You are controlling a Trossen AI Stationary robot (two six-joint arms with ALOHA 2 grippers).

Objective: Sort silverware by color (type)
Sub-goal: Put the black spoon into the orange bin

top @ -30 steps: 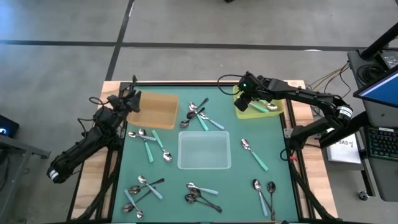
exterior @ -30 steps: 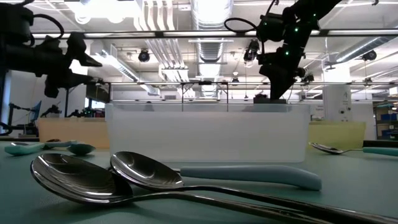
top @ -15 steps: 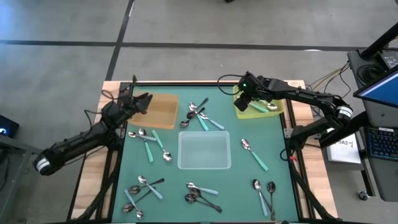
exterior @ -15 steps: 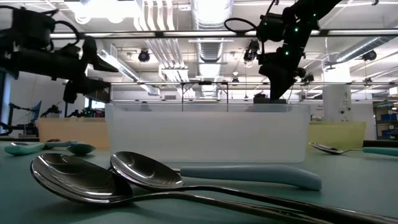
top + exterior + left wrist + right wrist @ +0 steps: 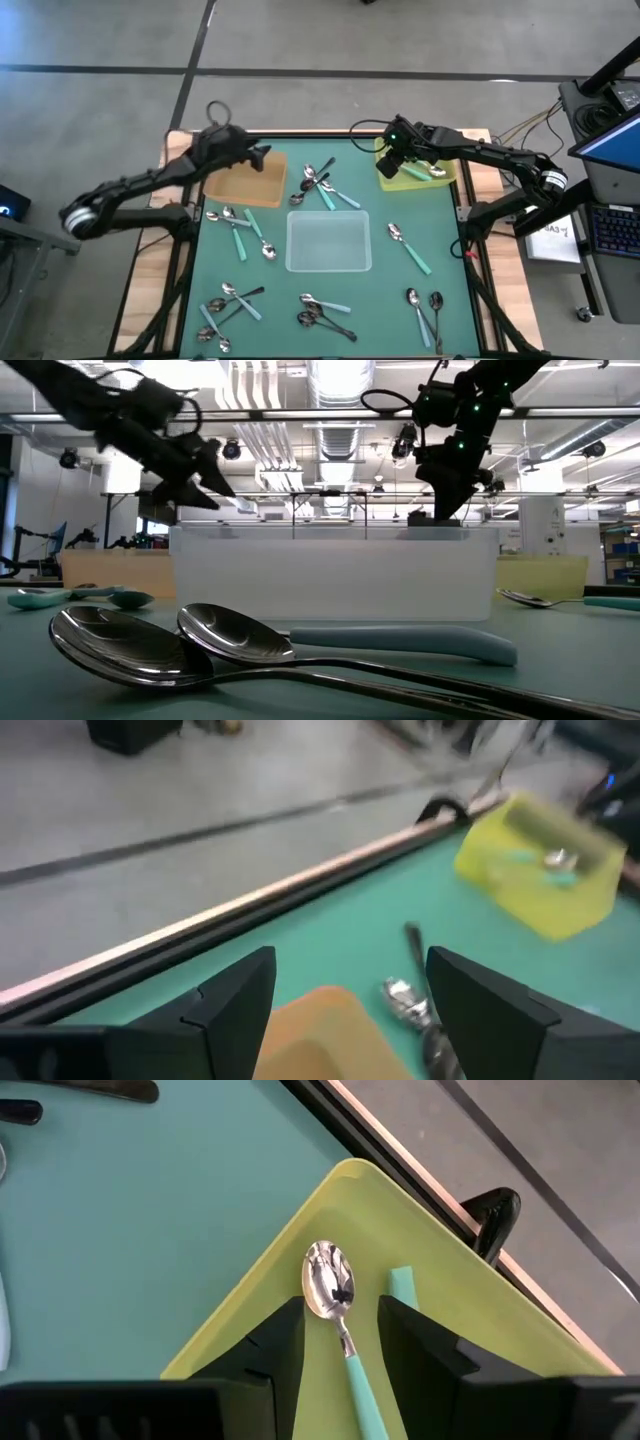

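The silverware is many small spoons lying in loose groups on the green mat: by the brown tray (image 5: 322, 185), at the left (image 5: 240, 228), and along the near edge (image 5: 322, 312). Some are all dark, others have teal or pale-blue handles. My left gripper (image 5: 258, 155) hangs open and empty over the far part of the brown tray (image 5: 245, 180). My right gripper (image 5: 340, 1345) stands open over the yellow-green tray (image 5: 418, 173). Its fingers are on either side of a teal-handled spoon (image 5: 330, 1285) that lies in that tray, with a gap to the handle on both sides.
A clear tray (image 5: 329, 243) sits mid-table; in the low view its wall (image 5: 335, 575) hides the far mat. A second teal handle (image 5: 400, 1280) lies in the yellow-green tray. Two dark spoons (image 5: 130, 645) lie near the front edge. A raised rim (image 5: 300, 133) runs around the mat.
My left arm has swung from the table's left edge toward the right, sinking a little and rolling its wrist. Its gripper now hangs over the brown tray's far part and has stayed open. My right arm has kept still.
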